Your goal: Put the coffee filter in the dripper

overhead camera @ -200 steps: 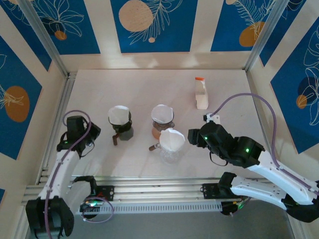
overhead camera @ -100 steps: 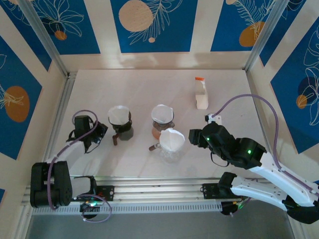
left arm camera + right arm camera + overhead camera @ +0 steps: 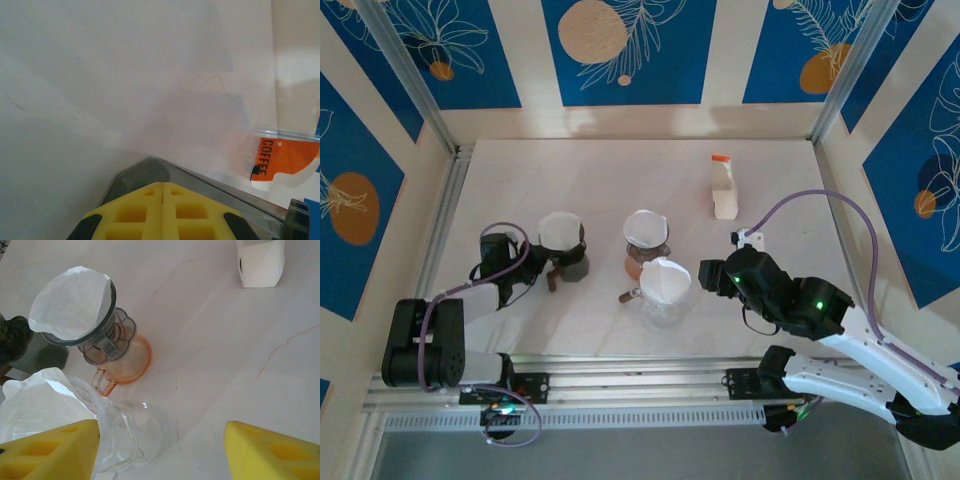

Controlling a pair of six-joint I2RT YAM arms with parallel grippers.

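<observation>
Right wrist: right fingers [image 3: 270,450] spread, empty, beside filter [image 3: 40,395] in clear dripper [image 3: 135,435]; seat it gently (flimsy paper). Left fingers [image 3: 162,210] pinched together, empty.

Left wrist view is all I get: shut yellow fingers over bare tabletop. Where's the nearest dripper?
Observer: From above, the dark dripper stands close to the left gripper, on its right.
Operator: Filter in it?
Observer: Yes, a white paper filter sits in its top.
Operator: Right gripper?
Observer: The right gripper is open, holding nothing, and hovers beside the clear dripper.
</observation>
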